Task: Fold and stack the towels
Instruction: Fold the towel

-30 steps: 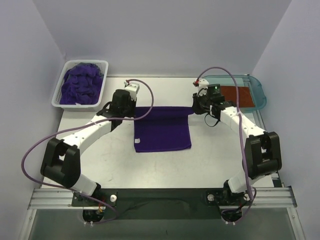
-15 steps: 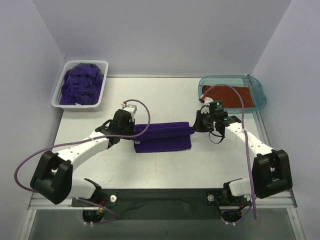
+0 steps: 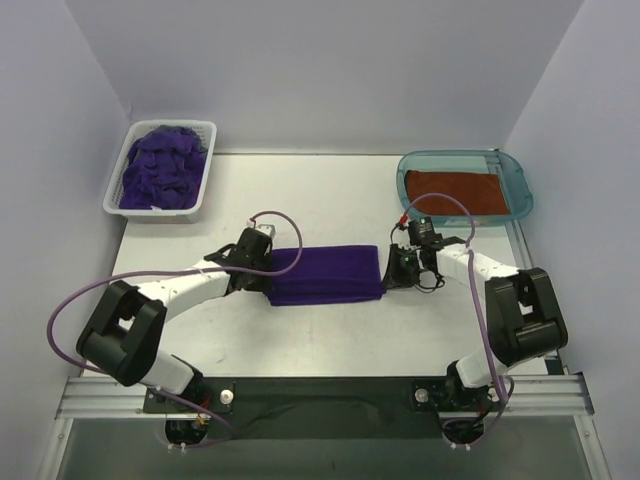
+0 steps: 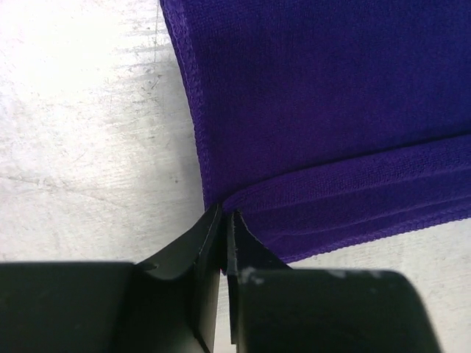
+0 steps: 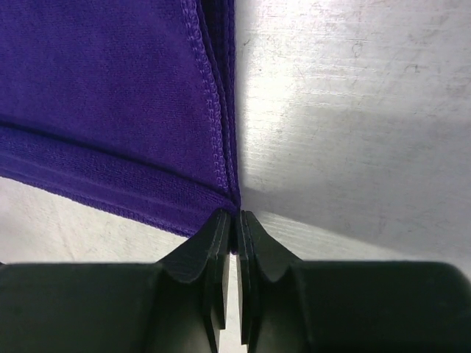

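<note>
Pinched towel — left gripper, right gripper

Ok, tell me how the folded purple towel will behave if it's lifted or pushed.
Likely floppy: the purple towel lies in soft flat layers, so lifted by the corners the left hand and right hand pinch, it would probably sag and unfold. Its textured weave looks grippy, unlikely to slip. Pushed on the table, it would probably bunch up.
</note>
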Robot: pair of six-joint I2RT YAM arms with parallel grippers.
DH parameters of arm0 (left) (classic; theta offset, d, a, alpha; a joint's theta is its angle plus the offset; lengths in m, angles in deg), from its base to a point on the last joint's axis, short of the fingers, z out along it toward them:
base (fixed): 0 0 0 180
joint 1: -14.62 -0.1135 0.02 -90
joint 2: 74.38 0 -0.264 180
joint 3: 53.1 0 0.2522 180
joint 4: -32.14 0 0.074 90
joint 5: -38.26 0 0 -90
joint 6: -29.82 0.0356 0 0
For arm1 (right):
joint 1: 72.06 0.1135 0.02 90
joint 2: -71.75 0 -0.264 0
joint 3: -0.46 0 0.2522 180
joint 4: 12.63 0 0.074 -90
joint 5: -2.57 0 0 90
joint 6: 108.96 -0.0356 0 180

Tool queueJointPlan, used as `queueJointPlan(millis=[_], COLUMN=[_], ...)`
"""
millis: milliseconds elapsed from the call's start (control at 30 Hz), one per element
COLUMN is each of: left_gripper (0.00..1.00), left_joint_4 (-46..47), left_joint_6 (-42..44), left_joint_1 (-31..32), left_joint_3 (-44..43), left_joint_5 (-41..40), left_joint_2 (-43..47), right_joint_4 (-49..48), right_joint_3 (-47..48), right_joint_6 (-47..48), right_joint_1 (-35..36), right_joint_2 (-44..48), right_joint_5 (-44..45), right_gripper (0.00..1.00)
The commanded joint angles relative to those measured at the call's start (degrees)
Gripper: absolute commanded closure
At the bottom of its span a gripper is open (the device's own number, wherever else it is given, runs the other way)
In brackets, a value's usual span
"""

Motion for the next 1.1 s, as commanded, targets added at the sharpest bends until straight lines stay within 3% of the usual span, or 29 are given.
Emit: queueJointPlan(millis=[0, 33, 67, 133, 167, 267, 367, 500, 633, 833, 1067], left_gripper=[0.83, 0.79, 0.55, 0.40, 0.28, 0.18, 0.18, 0.23, 0.32, 0.35, 0.39], left_joint_4=[-2.4, -2.6, -2.7, -3.6, -4.1, -6.3, -6.5, -5.1, -2.2, 0.8, 0.7], left_joint_6=[-1.1, -1.2, -1.5, -1.5, -1.8, -2.9, -5.1, -6.6, -6.4, -6.6, -8.6], left_joint_1=[0.2, 0.3, 0.5, 1.2, 1.4, 2.0, 2.6, 3.1, 3.7, 5.8, 8.1], left_joint_3=[-0.5, -0.5, -0.5, -0.8, -0.9, -1.3, -1.3, -3.2, -6.9, -11.1, -6.8], left_joint_5=[0.3, 0.9, 1.0, 1.9, 2.2, 2.8, 2.9, 3.2, 3.8, 2.6, 3.8], left_joint_2=[2.2, 3.7, 4.6, 7.5, 8.5, 14.0, 19.5, 20.4, 12.8, 1.2, -1.7], right_joint_4=[2.4, 2.5, 2.6, 3.5, 4.1, 6.2, 7.3, 6.2, 4.0, -2.0, -2.8], right_joint_3=[0.2, 0.3, 0.4, 0.8, 1.1, 2.2, 3.5, 5.7, 8.1, 7.9, 4.5], right_joint_6=[0.2, 0.3, 0.4, 0.5, 0.6, 1.3, 0.5, -2.2, -5.8, -10.4, -9.2], right_joint_1=[-0.7, -0.7, -0.7, -0.7, -0.5, 0.5, 2.5, 4.7, 6.6, 7.5, 7.7], right_joint_2=[0.5, 1.2, 1.8, 3.6, 4.5, 9.1, 13.7, 15.1, 10.2, 2.3, -1.0], right_joint_5=[-0.2, -0.1, 0.0, 0.0, -0.2, -0.2, 0.7, 1.8, 4.0, 5.9, 2.6], right_gripper=[0.91, 0.90, 0.88, 0.74, 0.63, 0.54, 0.52, 0.53, 0.59, 0.65, 0.71])
